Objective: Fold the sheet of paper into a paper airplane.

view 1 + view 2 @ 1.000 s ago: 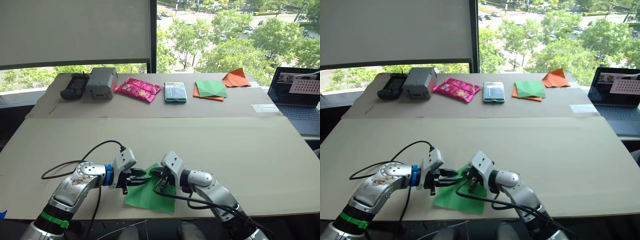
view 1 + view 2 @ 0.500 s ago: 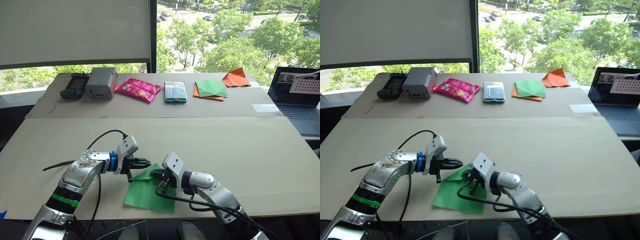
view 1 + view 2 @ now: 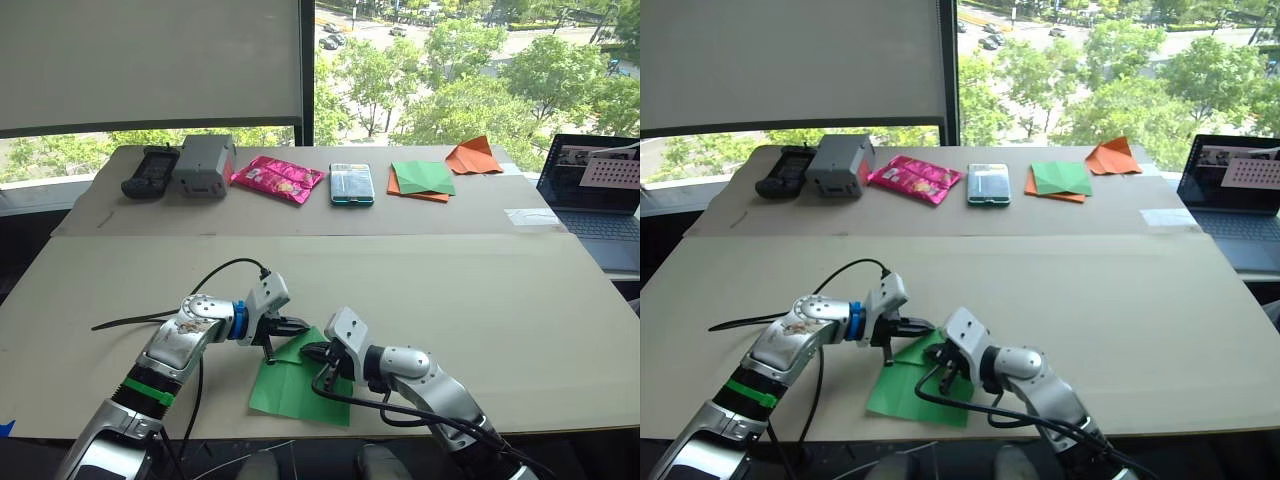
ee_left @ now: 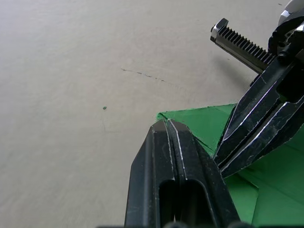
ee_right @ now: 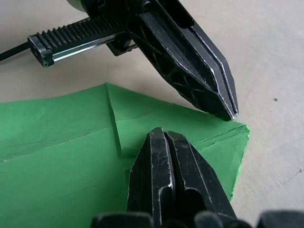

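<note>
Near bench (image 3: 480,290): pale, matte surface spanning the lower half of the frame. Far bench (image 3: 300,215): a second pale surface behind it, carrying a row of items along its far edge. From upper left to upper right of the frame: black handheld controller (image 3: 149,172); grey box-shaped device (image 3: 204,166) just beside it; pink foil packet (image 3: 277,178); small teal-edged case (image 3: 351,184); darker green folded sheet (image 3: 422,177) lying on orange paper (image 3: 396,184); orange paper triangle (image 3: 472,156). Open laptop (image 3: 596,190) at the right edge. Window (image 3: 450,70) behind shows trees; a lowered blind (image 3: 150,60) covers the upper left.
</note>
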Motion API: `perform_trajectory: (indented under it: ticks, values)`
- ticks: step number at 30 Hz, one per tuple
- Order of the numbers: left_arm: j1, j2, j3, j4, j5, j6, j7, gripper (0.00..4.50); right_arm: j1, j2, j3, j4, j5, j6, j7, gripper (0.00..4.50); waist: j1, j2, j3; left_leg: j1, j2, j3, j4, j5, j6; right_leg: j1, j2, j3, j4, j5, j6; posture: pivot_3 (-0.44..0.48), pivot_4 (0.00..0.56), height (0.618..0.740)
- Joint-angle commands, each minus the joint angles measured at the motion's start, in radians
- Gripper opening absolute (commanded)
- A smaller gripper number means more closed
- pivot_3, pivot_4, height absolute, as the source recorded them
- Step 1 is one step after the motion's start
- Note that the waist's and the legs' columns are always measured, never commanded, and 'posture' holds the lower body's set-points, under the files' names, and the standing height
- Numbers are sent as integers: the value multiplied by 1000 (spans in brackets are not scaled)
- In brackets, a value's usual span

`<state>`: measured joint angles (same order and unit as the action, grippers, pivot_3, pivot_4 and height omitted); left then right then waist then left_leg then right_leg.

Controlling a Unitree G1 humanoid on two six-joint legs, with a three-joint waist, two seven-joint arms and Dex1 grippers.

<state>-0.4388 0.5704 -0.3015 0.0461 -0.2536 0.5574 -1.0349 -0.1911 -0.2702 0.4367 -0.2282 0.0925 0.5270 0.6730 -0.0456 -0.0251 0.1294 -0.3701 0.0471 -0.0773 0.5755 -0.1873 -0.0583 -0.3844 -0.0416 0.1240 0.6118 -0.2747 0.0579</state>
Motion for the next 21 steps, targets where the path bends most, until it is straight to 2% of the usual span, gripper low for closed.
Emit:
perform_trajectory:
  ticks: [1,12,21]
  values:
    - [-3,-4,-21,9,48,-50,9,48,11,-8,10,-13,5,21,1,0,0,0,0,0,0,0,0,0,0,0,0,0,0,0,0,0,150,740]
    - [26,-14,-48,12,100,-69,4,48,13,-16,7,-27,6,41,-3,0,3,1,-4,0,0,0,1,0,0,1,0,0,0,0,0,0,150,740]
    - [82,45,-59,-30,126,-85,-25,48,18,-17,8,-32,12,57,-8,0,-1,2,-11,0,0,0,0,0,0,1,0,0,0,0,0,0,150,740]
